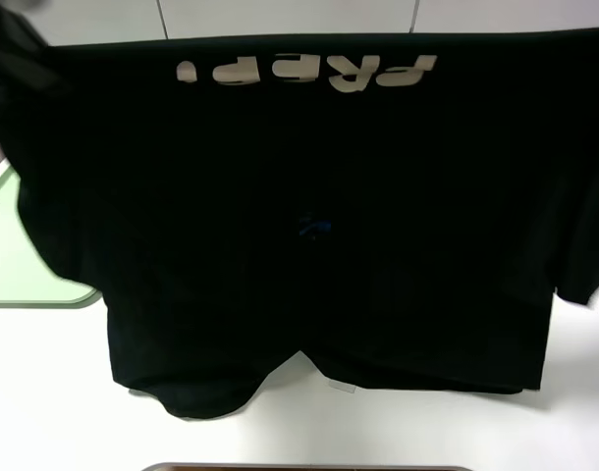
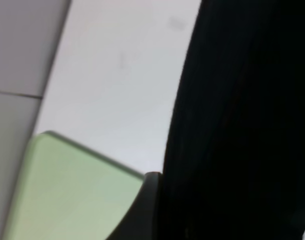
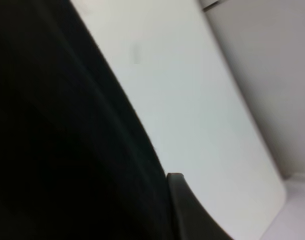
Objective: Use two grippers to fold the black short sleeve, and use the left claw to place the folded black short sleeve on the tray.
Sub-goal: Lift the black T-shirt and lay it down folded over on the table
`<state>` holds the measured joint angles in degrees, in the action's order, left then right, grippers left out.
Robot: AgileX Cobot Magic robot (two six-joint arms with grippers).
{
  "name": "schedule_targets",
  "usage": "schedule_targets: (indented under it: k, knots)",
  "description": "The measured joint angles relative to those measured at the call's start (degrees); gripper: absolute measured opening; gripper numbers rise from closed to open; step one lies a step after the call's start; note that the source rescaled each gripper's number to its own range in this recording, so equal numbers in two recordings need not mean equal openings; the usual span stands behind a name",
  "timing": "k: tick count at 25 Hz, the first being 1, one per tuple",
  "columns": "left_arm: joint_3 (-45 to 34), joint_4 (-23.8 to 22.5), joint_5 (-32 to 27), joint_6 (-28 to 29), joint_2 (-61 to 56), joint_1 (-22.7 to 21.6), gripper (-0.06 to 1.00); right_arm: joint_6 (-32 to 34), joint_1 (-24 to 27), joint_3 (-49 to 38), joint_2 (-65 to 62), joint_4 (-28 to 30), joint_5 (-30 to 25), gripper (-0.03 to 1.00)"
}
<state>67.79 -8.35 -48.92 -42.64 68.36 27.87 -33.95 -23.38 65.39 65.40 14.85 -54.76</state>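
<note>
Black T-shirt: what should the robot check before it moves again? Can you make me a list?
1. Black T-shirt lifted and spread wide: ok, it hangs like a curtain with a straight top edge.
2. Left end effector gripping the fabric: ok, shut against the cloth.
3. Right end effector gripping the fabric: ok, also shut against the cloth.
4. Lower edge even on the white table: not ok, it is wavy with a dip in the middle.
5. Green tray found: ok, on the left, though the shirt hides part of it.
</note>
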Motion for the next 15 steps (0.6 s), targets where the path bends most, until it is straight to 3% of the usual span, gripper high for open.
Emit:
schedule_targets:
  k: [6,15]
  knots:
    - [-0.11,-12.73,13.43,4.07,10.42,0.07,0.00,-1.12,7.16,0.00,10.18,0.96,15.42,0.00]
    - [-0.11,-27.77,24.91,14.62,22.92,0.21,0.00,-4.08,11.44,0.00,20.96,4.14,28.01,0.00]
